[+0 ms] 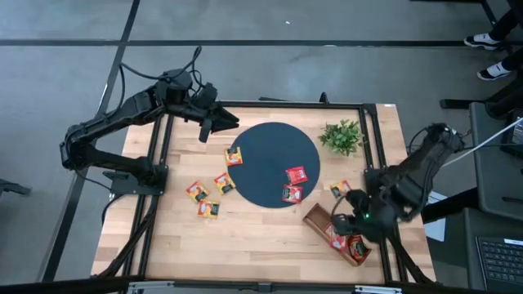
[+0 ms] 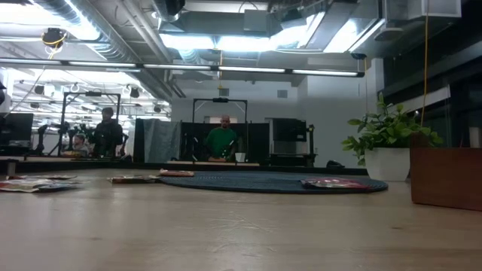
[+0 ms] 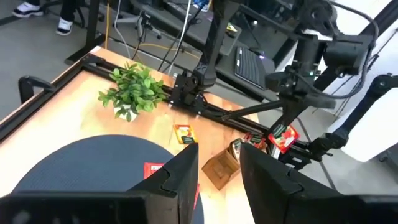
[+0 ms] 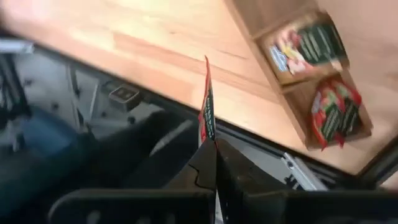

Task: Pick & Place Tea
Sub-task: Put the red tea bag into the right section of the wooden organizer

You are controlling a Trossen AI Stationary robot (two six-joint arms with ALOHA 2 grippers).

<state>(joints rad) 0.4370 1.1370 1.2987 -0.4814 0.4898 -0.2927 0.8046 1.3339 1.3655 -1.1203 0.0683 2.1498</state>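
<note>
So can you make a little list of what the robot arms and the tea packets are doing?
right gripper: shut on a red tea packet, above the wooden tray
left gripper: open, empty, at the far edge of the round dark mat
tray: packets already in two compartments
mat: three packets
bare table: four loose packets
plant: beside mat

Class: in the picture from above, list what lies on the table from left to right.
Three yellow tea packets → round dark mat with red packets → green plant → wooden tray, under the right claw.
</note>
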